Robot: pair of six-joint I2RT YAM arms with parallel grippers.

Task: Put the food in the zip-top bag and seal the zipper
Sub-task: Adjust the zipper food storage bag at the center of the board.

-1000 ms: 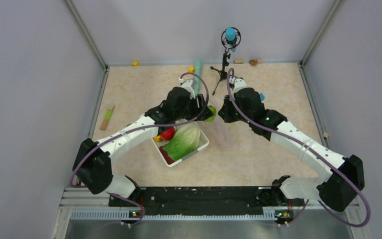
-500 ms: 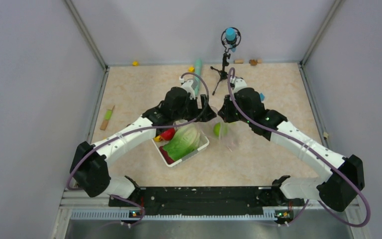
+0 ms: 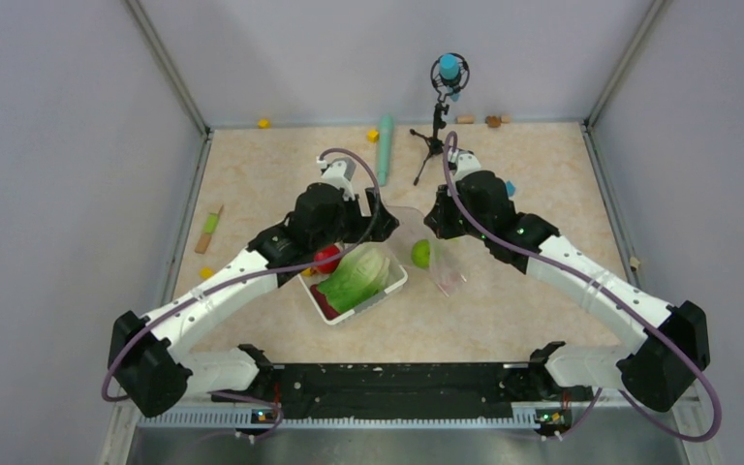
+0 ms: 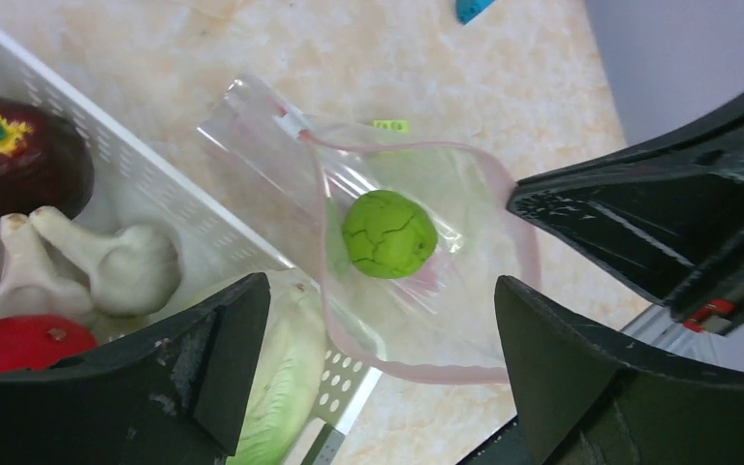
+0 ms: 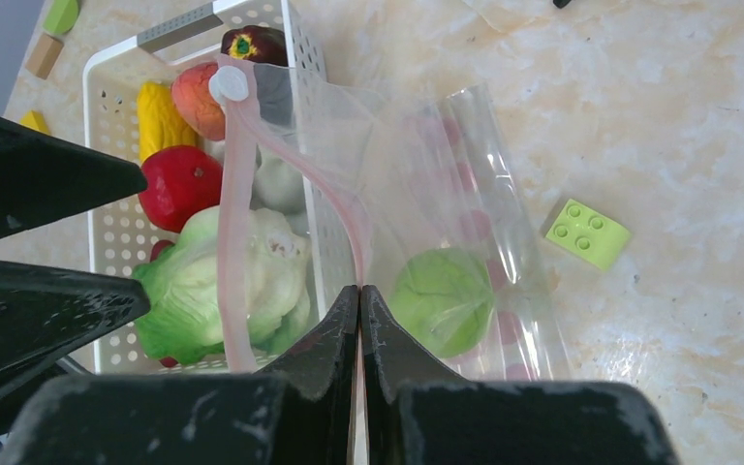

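One piece of food, the green apple (image 4: 388, 233), lies inside the bag (image 5: 484, 174) near the middle of the table, just beside the basket (image 3: 397, 281) that holds the cabbage (image 3: 358, 271), red apple (image 3: 326, 259) and the rest. The right gripper (image 5: 359, 291) is pinched tight on the bag's pink zipper (image 5: 237, 194) edge, propping the mouth, while the left gripper (image 4: 380, 291) hangs spread wide and empty above it. The left gripper likely needs to close on the free side of the bag's mouth next.
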